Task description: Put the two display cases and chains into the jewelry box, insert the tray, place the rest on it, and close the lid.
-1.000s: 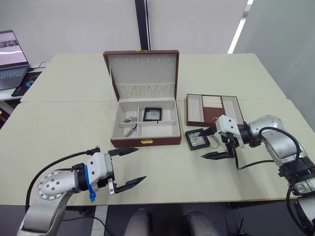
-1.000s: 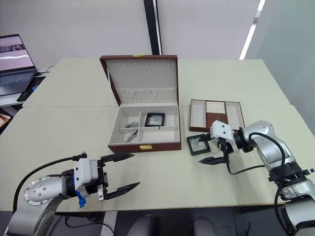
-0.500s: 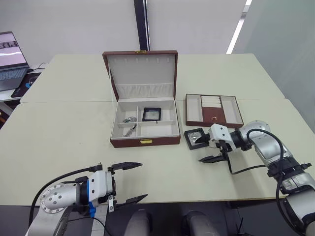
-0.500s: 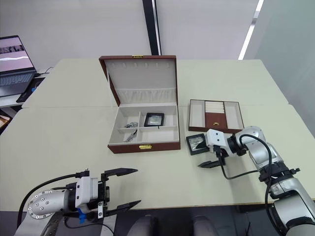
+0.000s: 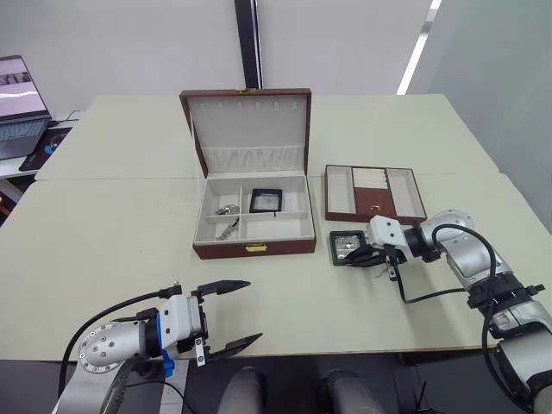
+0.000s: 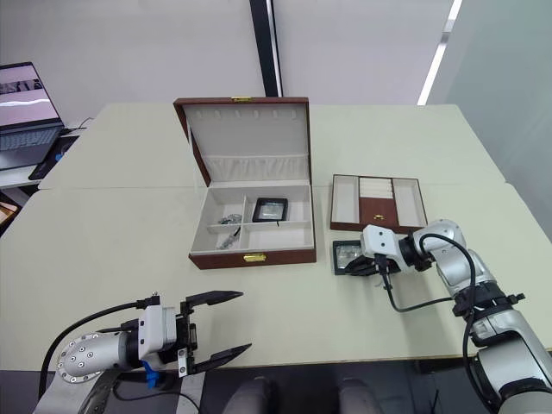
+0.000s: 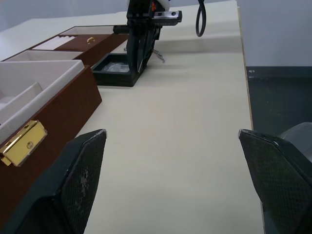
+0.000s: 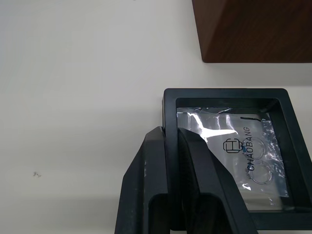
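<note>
The jewelry box [image 5: 254, 248] stands open mid-table with its lid [image 5: 248, 129] upright. One display case [image 5: 266, 200] lies in a rear compartment. Thin chains [image 5: 228, 210] lie in the left compartments. The second display case [image 5: 348, 246] rests on the table to the right of the box, in front of the tray [image 5: 373, 210]. My right gripper [image 8: 169, 134] is shut on that case's [image 8: 229, 151] near rim, one finger on each side of the wall. My left gripper [image 5: 231, 313] hovers open near the table's front edge, holding nothing.
A laptop [image 5: 19, 103] sits on a side desk at the far left. A black cable [image 5: 431, 293] loops from my right wrist over the table. In the left wrist view the box's gold clasp [image 7: 22, 144] is close by.
My right gripper has gone from open beside the display case to shut on its rim. My left gripper has sunk a little toward the table's front edge, still open.
</note>
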Controlling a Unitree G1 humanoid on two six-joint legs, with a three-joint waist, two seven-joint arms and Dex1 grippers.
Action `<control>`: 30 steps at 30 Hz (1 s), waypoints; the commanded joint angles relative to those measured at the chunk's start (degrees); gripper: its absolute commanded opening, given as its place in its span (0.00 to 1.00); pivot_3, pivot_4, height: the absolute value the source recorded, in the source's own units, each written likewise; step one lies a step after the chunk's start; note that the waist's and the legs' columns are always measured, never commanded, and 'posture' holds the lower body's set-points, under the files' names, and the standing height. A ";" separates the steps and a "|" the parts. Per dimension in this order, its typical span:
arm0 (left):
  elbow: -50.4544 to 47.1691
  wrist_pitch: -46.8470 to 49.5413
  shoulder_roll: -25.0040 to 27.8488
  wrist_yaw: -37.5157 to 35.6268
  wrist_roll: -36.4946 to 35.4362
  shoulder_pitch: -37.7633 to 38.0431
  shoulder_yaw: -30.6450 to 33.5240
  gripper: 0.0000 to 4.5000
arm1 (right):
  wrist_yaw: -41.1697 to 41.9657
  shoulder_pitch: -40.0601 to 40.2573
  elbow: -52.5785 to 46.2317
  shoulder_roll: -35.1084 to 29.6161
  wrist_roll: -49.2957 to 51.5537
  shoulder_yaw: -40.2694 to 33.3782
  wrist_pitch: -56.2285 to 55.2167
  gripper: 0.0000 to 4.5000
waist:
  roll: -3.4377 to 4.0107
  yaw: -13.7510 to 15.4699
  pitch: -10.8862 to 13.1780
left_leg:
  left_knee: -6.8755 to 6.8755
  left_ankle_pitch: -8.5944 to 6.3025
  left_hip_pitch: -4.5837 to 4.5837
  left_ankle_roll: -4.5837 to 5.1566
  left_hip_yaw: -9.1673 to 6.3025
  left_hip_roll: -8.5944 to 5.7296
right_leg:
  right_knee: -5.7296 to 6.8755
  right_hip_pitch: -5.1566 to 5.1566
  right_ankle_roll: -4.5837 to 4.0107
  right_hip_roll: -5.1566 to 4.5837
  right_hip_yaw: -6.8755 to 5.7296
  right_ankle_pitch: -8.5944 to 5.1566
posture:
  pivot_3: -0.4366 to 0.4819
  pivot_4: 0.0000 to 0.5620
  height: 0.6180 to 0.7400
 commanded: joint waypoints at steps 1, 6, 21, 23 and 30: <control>-1.11 0.40 -0.43 0.91 -0.73 -0.31 -0.32 1.00 | 0.35 -1.26 -0.73 0.05 0.82 -1.90 0.77 0.00 | 0.00 0.00 0.00 | 0.00 0.00 0.00 0.00 0.00 0.00 | 0.00 0.00 0.00 0.00 0.00 0.00 | 0.48 0.27 1.00; -1.35 2.71 -1.33 3.71 -1.20 -1.20 0.53 1.00 | 3.42 -3.31 -4.64 -0.60 4.57 -3.24 8.87 0.00 | 0.02 0.01 0.01 | -0.01 0.00 -0.01 0.00 0.00 0.00 | 0.00 -0.01 0.00 0.00 0.00 0.00 | 0.48 0.27 1.00; -8.90 10.77 -9.37 23.90 -1.32 4.30 7.76 1.00 | 5.88 -23.12 -4.61 7.29 6.92 1.40 29.18 0.00 | 0.05 -0.25 0.03 | -0.02 0.00 -0.04 0.00 -0.01 0.03 | 0.03 -0.12 0.00 -0.01 0.01 0.00 | 0.48 0.27 1.00; -10.33 11.07 -10.49 26.01 -1.03 5.89 8.65 1.00 | 5.12 -25.82 -0.65 10.03 5.97 2.21 29.56 0.00 | 0.05 -0.20 0.03 | -0.02 0.00 -0.07 0.00 -0.01 0.05 | 0.03 -0.18 -0.01 0.00 0.02 0.00 | 0.48 0.27 1.00; -14.73 11.73 -13.19 31.00 -0.86 10.96 10.87 1.00 | 2.09 -32.65 13.28 19.92 1.65 4.85 29.75 0.00 | 0.05 -0.16 0.03 | -0.04 0.00 -0.13 0.00 0.01 0.03 | 0.03 -0.24 -0.02 -0.02 0.03 0.01 | 0.48 0.27 1.00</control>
